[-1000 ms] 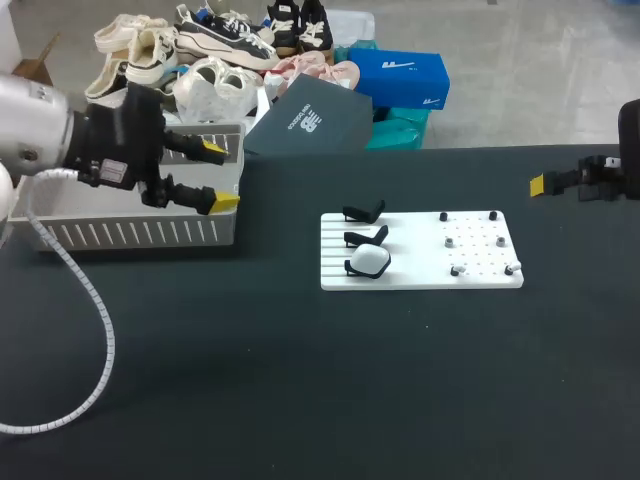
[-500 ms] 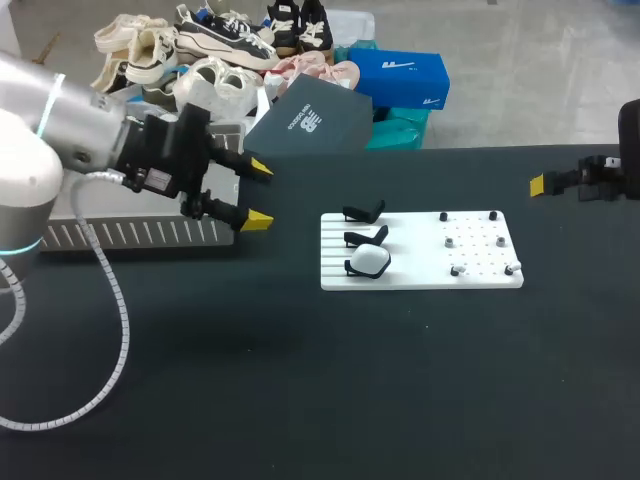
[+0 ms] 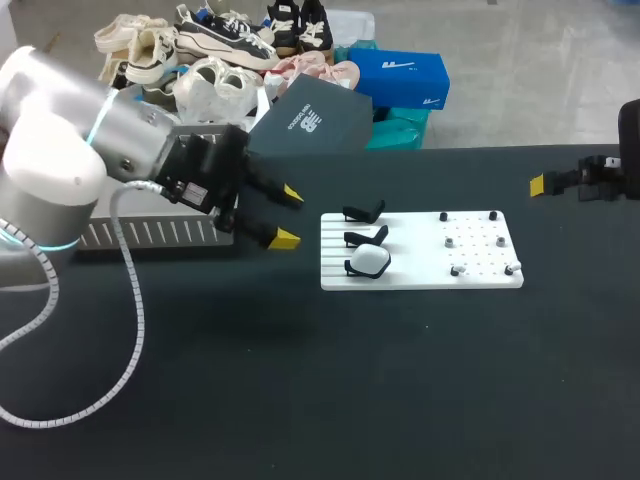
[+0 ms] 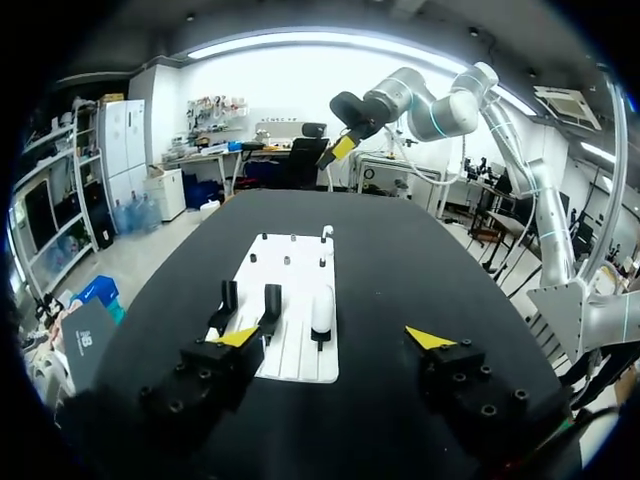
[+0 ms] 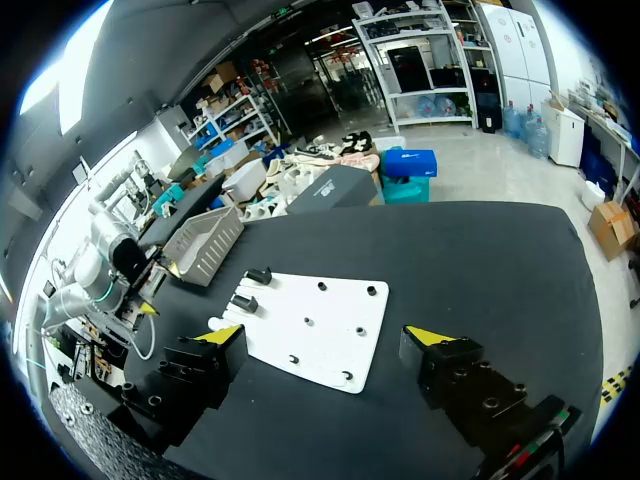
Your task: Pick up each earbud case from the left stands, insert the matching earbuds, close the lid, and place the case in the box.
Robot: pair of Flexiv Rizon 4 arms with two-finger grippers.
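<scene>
One white earbud case (image 3: 368,261) sits on the nearest of three black stands at the left end of the white board (image 3: 420,280); the other two stands (image 3: 363,212) hold nothing. Several small earbuds (image 3: 450,241) rest on pegs at the board's right end. My left gripper (image 3: 288,216) hovers just left of the board, open and empty. Its wrist view shows the case (image 4: 322,310) ahead between the open fingers (image 4: 238,337). My right gripper (image 5: 326,335) is open and empty, high off the board's (image 5: 310,320) right end.
The grey slatted box (image 3: 150,233) stands at the back left, partly hidden behind my left arm. A dark shoebox lid (image 3: 310,118) leans at the table's far edge.
My left arm has swung right, from over the grey box to just beside the board's left end, fingers still open. The right arm has not moved.
</scene>
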